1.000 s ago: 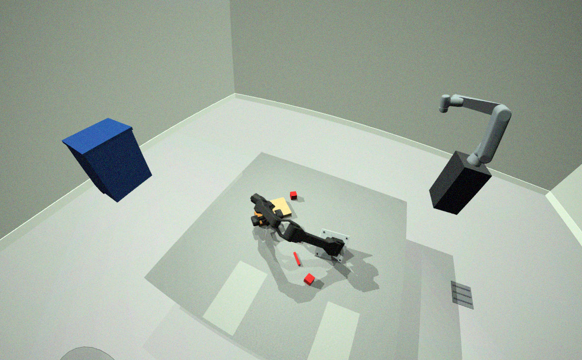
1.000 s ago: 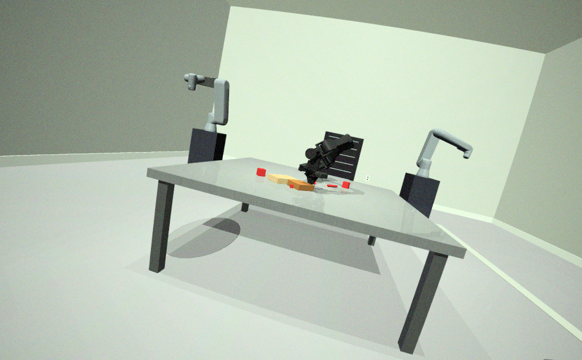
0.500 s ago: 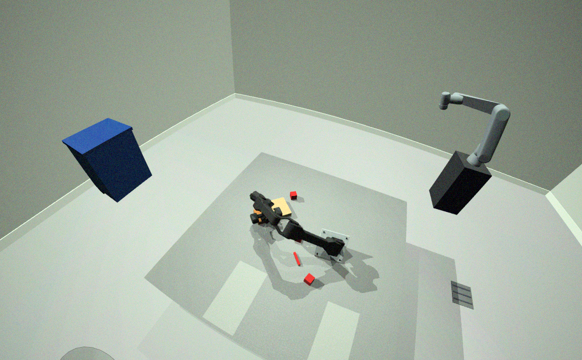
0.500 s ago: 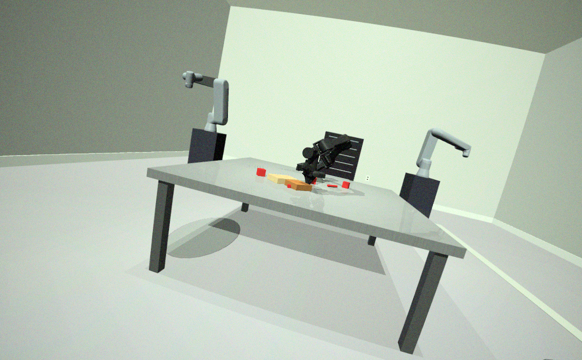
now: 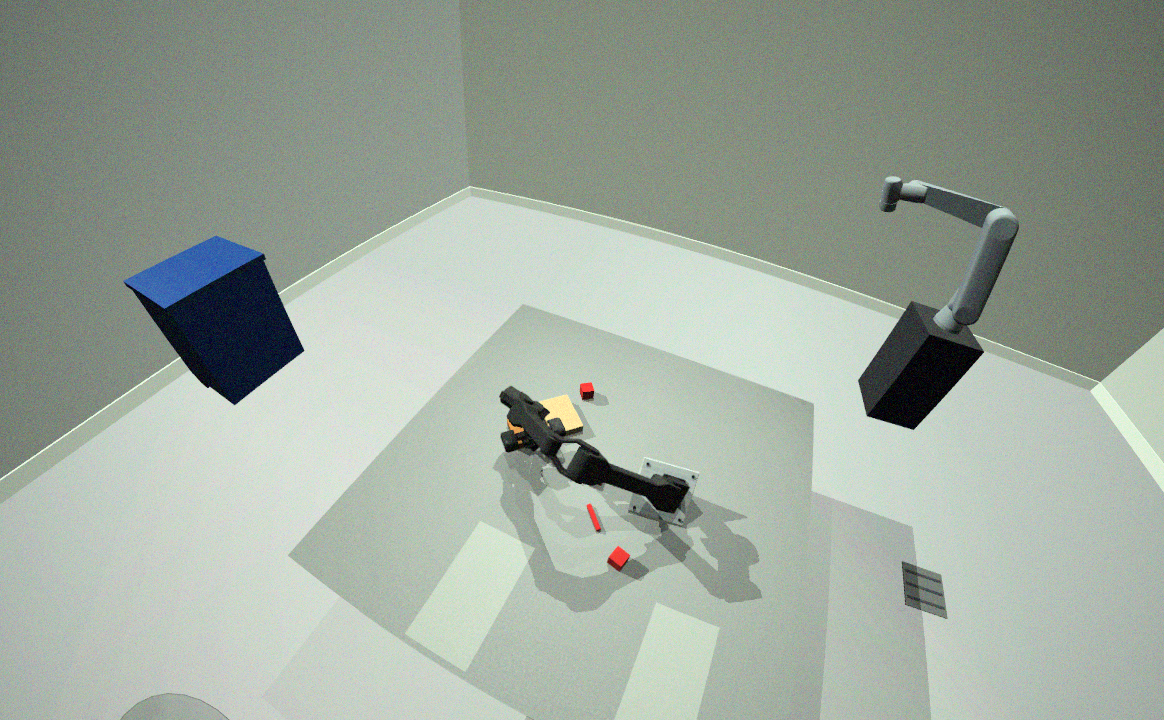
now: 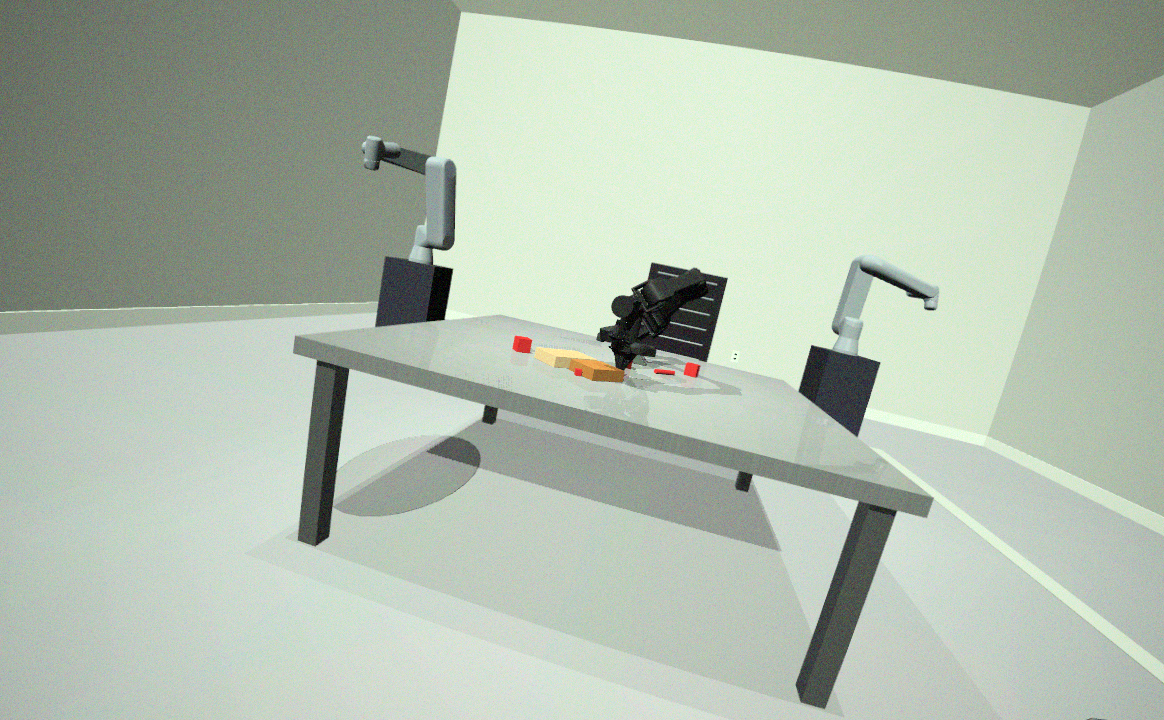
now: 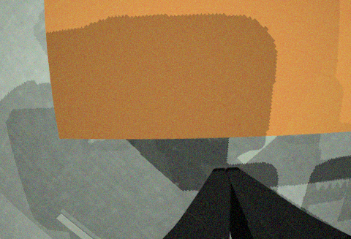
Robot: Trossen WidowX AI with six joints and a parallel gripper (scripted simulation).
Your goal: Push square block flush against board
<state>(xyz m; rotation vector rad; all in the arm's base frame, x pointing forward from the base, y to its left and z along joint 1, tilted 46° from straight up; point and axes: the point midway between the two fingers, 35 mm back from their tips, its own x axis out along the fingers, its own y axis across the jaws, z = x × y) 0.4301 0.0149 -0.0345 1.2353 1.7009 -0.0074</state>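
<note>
An orange flat piece (image 6: 601, 371) (image 7: 157, 74) lies on the table, its near side running across the wrist view. A pale yellow flat piece (image 5: 565, 412) (image 6: 557, 357) lies beside it, close to or touching its corner in the exterior view. The arm hides much of the orange piece and the join in the top view, so I cannot tell whether whole sides meet or edges are even. My gripper (image 6: 622, 366) (image 7: 224, 179) is shut and empty. Its tips are low, just outside the orange piece's near side, with a small gap in the wrist view.
On the table (image 5: 702, 407) (image 6: 425, 353), a red cube (image 5: 586, 391) (image 6: 522, 343) stands beyond the pale piece. Another red cube (image 5: 618, 557) (image 6: 692, 369) and a red stick (image 5: 593, 517) (image 6: 664, 371) lie on the other side. A small red piece (image 6: 578, 372) shows against the orange piece.
</note>
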